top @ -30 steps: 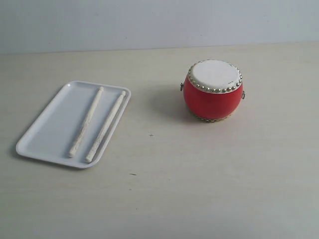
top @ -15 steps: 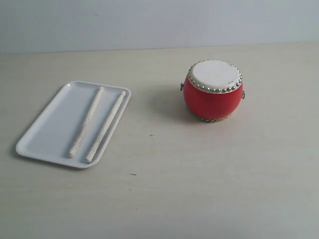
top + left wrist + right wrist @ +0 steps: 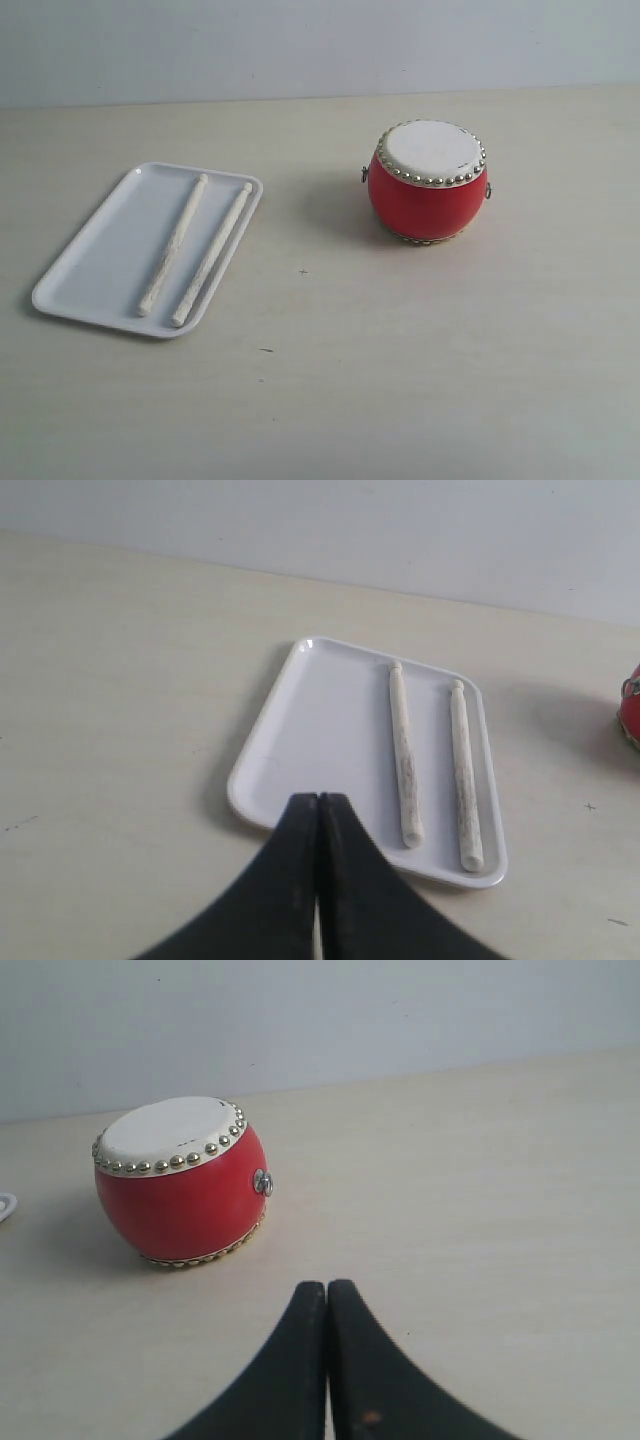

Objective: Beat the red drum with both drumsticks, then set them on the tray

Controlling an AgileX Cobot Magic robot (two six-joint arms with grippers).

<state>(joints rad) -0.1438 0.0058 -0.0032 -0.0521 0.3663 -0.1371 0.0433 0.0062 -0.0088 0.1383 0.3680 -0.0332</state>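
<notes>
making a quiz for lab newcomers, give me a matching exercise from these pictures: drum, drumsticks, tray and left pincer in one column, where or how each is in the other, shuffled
Column one:
1. red drum
2. drumsticks
3. tray
4. left pincer

Column two:
a. shut, holding nothing
b. lying side by side on the tray
c. upright on the table, apart from the tray
d. white, flat on the table

Pairs: 1-c, 2-b, 3-d, 4-a
</notes>
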